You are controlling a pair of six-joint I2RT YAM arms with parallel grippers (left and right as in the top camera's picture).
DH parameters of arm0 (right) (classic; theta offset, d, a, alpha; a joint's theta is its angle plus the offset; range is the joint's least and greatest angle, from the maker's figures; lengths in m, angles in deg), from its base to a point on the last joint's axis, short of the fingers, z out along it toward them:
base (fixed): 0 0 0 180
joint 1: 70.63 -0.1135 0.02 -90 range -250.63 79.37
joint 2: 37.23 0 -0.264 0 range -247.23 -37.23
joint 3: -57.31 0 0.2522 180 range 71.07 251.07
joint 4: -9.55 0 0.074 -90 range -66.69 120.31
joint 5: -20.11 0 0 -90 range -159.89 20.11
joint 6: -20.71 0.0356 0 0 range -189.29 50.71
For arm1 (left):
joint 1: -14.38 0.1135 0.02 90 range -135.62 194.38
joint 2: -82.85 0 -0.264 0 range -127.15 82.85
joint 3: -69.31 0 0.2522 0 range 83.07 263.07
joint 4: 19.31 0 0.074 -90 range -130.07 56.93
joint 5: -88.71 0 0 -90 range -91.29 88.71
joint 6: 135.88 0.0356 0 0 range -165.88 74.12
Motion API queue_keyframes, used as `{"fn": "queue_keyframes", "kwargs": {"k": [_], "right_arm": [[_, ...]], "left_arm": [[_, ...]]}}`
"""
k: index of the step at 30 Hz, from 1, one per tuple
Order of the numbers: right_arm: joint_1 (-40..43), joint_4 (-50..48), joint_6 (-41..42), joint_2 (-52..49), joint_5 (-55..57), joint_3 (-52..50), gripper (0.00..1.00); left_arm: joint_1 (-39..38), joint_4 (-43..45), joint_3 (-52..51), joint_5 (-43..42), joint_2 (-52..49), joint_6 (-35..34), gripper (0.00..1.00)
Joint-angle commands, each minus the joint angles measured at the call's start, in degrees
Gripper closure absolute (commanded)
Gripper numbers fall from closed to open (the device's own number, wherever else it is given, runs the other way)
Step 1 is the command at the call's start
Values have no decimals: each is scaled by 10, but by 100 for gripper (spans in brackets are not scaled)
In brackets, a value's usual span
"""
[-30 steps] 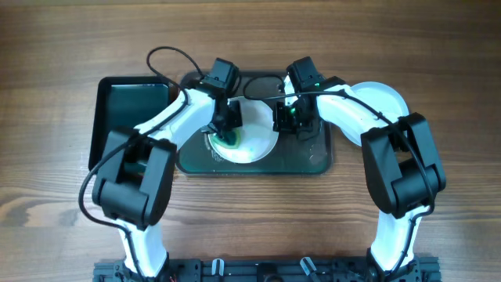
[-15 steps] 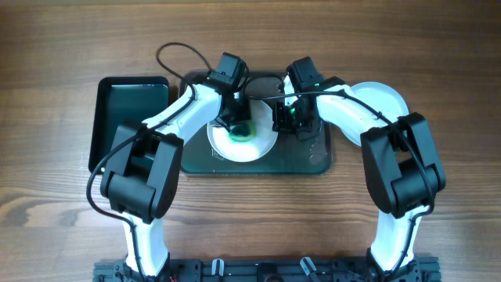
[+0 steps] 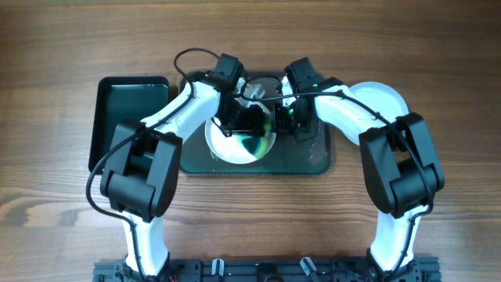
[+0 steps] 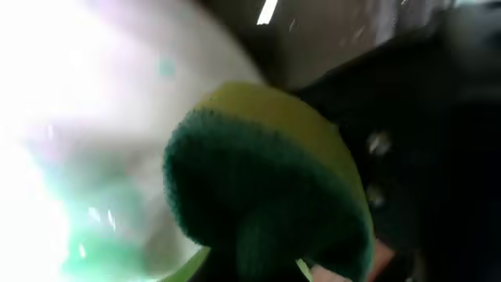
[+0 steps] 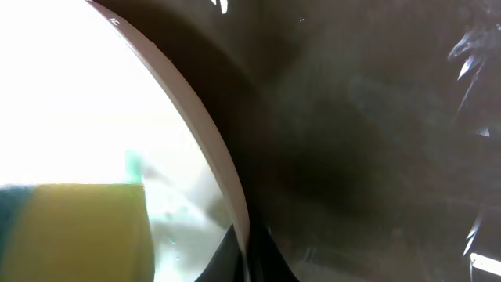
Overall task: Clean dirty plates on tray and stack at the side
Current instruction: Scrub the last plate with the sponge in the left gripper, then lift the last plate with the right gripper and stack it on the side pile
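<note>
Since the earlier frames the left gripper (image 3: 249, 121) has swept the sponge (image 4: 266, 188) from the tray's left part towards its middle. It now sits over the right half of the white plate (image 3: 231, 145), which lies flat in the left half of the tray (image 3: 313, 157). Its jaws are closed on the sponge, which bulges green and yellow in the left wrist view.

A green smear (image 3: 253, 143) shows on the plate just below the sponge, so I judge the scrubbing unfinished.

The right gripper (image 3: 286, 117) is near the tray's middle, at the plate's right rim. From the right wrist view I cannot tell how far its jaws are open, or whether they pinch the rim.

A second plate (image 3: 383, 92), pale, rests on the counter (image 3: 250, 47) just off the tray's right end, partly under the right arm. The black tray (image 3: 129, 110) lies beside the tray's left end.

I expect the plate to be stiff, light and, while wet, slippery. It is probably breakable if dropped. I would take it by the rim, jaws above and below the edge, and lift slowly so it does not slide on the tray's slick floor.
</note>
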Motion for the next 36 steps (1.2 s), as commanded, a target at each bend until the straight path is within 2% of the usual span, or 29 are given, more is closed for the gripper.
{"fn": "queue_keyframes", "kwargs": {"k": [1,5,9,12,16,19,21,25,27,33,36], "right_arm": [[0,6,2,-25,12,-3,96],[0,6,2,-25,12,-3,96],[0,6,2,-25,12,-3,96],[0,6,2,-25,12,-3,96],[0,6,1,-25,12,-3,96],[0,10,0,-10,30,-2,96],[-1,26,2,21,86,-2,96],[-22,73,2,116,277,-2,96],[-61,103,2,178,436,-2,96],[-170,146,2,260,732,-2,96],[-219,158,-1,271,840,-2,95]], "left_arm": [[2,44,-2,63,-7,-18,96],[3,51,-2,370,-7,-128,96],[3,5,-1,584,-7,-183,96],[3,-88,48,577,3,-209,96],[7,-187,143,464,35,-208,96],[26,-214,167,405,56,-208,96],[44,-215,167,390,57,-208,96],[70,-214,166,390,55,-209,96],[71,-214,166,390,52,-208,96],[70,-214,165,390,52,-209,96],[70,-214,165,390,52,-209,96]]}}
